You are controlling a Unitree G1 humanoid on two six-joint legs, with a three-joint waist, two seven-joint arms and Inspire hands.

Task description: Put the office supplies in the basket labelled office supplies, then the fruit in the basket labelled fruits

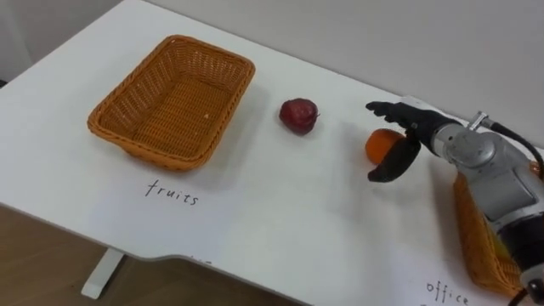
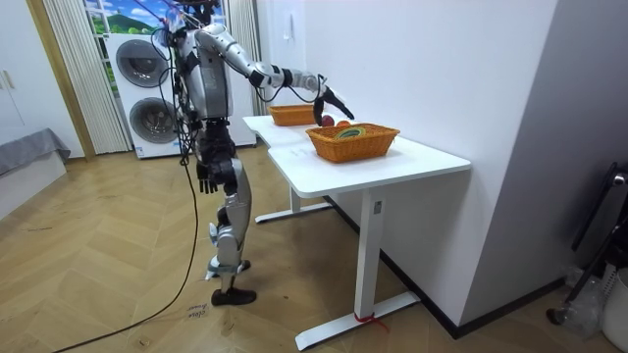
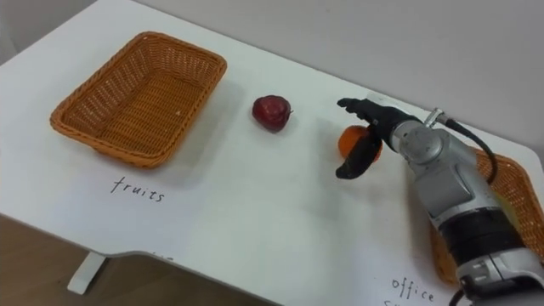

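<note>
An empty wicker fruit basket [image 1: 178, 102] stands at the table's far left. A dark red apple [image 1: 298, 116] lies on the white table [image 1: 280, 204] to its right. Further right lies an orange [image 1: 380, 144]. My right hand [image 1: 408, 127] reaches over it, open, with the fingers stretched above the orange and the thumb curving down in front of it. Whether they touch the orange I cannot tell. A second wicker basket [image 1: 476, 246] sits at the right edge, partly hidden by my right arm. My left hand [image 2: 206, 177] hangs at my side.
Handwritten labels lie on the table in front of each basket, one [image 1: 172, 192] at the left and one [image 1: 446, 291] at the right. In the room view I stand at the table's long side, with a wall behind the table and washing machines [image 2: 147, 88] behind me.
</note>
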